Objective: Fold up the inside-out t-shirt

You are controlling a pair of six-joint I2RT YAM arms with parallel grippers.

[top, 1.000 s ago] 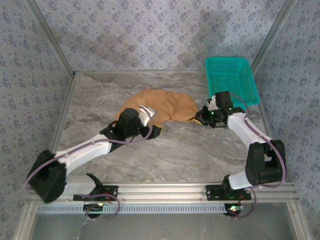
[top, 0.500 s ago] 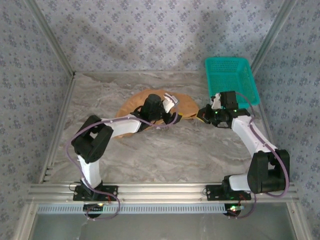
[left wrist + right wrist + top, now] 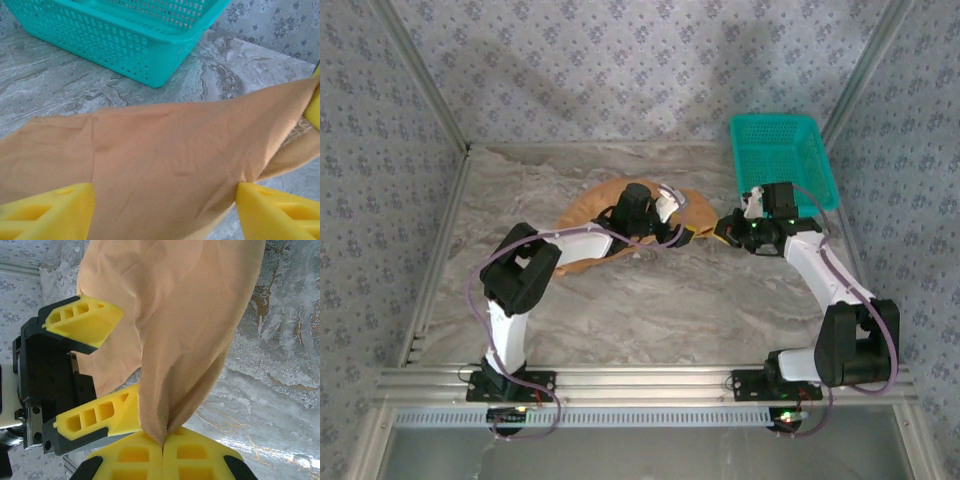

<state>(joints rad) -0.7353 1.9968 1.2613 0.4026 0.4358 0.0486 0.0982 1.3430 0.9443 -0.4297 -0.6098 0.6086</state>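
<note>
the right gripper (image 3: 162,442) is pinching a fold of the inside-out t-shirt (image 3: 585,205), held up over the middle of the bench (image 3: 650,310), while the left gripper (image 3: 162,212) is gaping wide and empty astride it, risking clamping 2 layers together.

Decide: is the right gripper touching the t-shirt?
Touching. The right wrist view shows the right gripper with its jaws shut, pinching a fold of the t-shirt between them.
</note>
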